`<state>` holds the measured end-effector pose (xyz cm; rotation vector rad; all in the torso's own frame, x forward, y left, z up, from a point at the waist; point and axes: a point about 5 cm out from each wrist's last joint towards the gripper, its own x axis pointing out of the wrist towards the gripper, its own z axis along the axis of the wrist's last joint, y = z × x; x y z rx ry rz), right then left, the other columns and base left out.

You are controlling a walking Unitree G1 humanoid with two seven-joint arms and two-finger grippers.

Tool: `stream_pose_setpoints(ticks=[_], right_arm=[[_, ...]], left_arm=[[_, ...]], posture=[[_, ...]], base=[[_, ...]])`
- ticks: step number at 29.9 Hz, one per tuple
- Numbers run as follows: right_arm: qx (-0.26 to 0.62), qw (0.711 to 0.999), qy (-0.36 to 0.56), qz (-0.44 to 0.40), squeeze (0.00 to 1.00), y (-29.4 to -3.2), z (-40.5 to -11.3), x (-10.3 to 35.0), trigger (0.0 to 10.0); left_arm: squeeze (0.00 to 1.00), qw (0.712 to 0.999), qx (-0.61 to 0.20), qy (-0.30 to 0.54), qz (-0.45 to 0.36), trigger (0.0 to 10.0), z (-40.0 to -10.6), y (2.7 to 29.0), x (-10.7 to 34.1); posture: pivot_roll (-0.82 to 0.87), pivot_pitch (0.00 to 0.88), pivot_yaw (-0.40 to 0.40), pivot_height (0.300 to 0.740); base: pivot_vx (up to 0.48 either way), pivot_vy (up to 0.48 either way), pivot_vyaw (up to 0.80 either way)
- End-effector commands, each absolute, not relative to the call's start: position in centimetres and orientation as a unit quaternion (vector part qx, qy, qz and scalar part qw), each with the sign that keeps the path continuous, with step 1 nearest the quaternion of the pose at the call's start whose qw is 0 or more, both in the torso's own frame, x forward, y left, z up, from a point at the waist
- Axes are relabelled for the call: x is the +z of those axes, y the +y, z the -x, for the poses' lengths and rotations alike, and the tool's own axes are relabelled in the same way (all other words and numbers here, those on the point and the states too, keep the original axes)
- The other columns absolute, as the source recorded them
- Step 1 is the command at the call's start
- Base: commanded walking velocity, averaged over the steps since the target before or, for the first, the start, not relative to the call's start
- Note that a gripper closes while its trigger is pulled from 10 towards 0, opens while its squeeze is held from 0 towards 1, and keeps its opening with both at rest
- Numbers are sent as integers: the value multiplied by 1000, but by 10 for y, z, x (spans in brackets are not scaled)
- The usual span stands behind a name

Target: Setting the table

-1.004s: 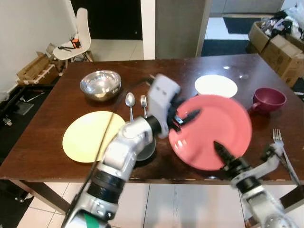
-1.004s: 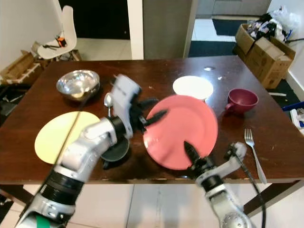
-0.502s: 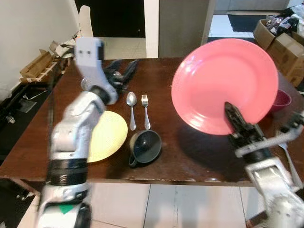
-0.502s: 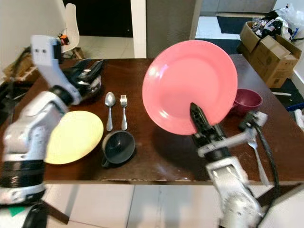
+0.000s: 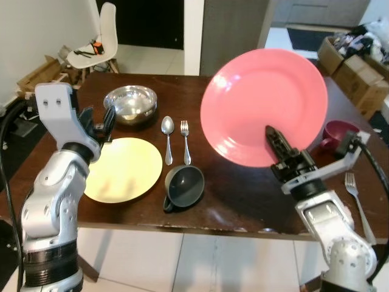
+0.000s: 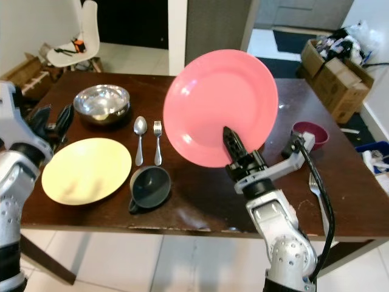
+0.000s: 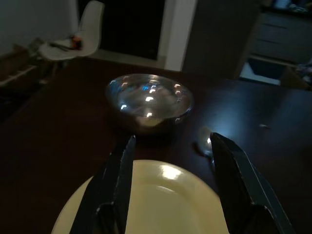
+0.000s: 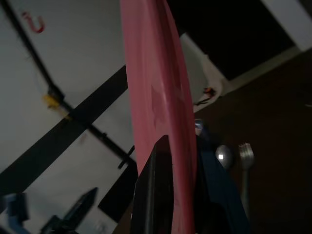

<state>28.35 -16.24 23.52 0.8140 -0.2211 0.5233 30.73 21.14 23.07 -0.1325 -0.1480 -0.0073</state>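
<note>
Since 0.5 s ago my open left gripper moved beside the yellow plate; right gripper pinches the pink plate upright by 1 edge; it may slip.

1. Pink plate seen edge-on, tilted, running from the top of the shot down to the right gripper.
2. Gripper's two black fingers clamp the plate rim, one each side, closed tight on it.
3. Beyond the plate: dark brown table w/ a spoon and fork lying side by side, near each other, not touching.
4. Bkgd: pale wall w/ a dark diagonal bar.
5. Low corner: blurry bit of the other arm, its black finger tip – too unclear to say more.
</note>
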Motion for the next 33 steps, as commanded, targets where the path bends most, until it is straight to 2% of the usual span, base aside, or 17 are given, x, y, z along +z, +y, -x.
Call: stream_pose_setpoints(ticks=[1,5,9,10,13,25,33], right_arm=[[267,880,-95,-381,0,-159,-280,238,10000],[269,881,-93,-379,0,-160,-279,238,10000],[261,885,-82,-378,0,-158,-276,230,10000],[254,884,-79,-384,0,-153,-276,224,10000],[252,885,-73,-385,0,-149,-275,221,10000],[238,898,-72,-362,0,-151,-274,218,10000],[242,901,-70,-352,0,-149,-277,218,10000]], left_arm=[[0,996,-8,-75,46,10000,-305,212,234],[0,996,-15,-74,39,10000,-304,212,234],[0,996,-53,-70,-3,10000,-305,209,236],[0,991,-99,-68,-54,10000,-306,201,235],[0,984,-139,-67,-90,10000,-308,195,236],[0,977,-179,-59,-102,10000,-307,188,235],[0,983,-155,-64,-78,10000,-306,190,231]], posture=[[-28,19,11,740],[-30,16,15,740],[-39,8,27,740],[-32,0,40,740],[-30,0,50,740],[-45,0,70,740],[-35,0,57,740]], base=[[0,0,0],[0,0,0],[0,0,0],[0,0,0],[0,0,0],[0,0,0],[0,0,0]])
